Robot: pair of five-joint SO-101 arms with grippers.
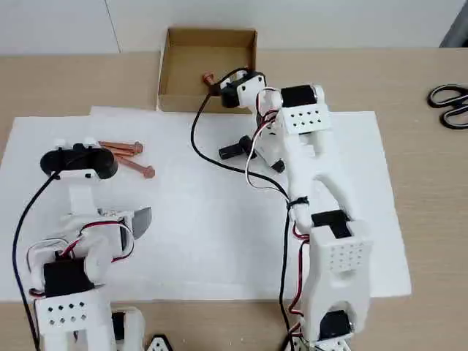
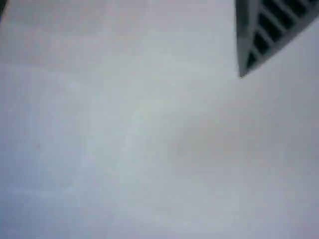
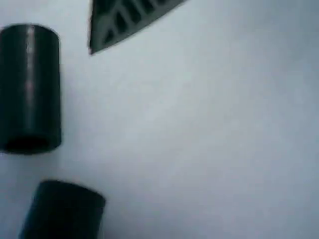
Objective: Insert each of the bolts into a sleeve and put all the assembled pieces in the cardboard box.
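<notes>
The right arm's fingers (image 3: pixel 124 22) hang just above two black sleeves (image 3: pixel 30 84) at the high view's centre, probably to pick one. The left fingers (image 2: pixel 269 35) hover over bare paper (image 1: pixel 183 234). I cannot tell whether either pair is open. Loose bolts (image 1: pixel 124 150) lie upper left, near the cardboard box (image 1: pixel 186 62).

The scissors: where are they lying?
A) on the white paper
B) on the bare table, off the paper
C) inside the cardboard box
B: in the high view the scissors lie on the bare wooden table at the right edge, past the white paper and well away from the cardboard box.
</notes>
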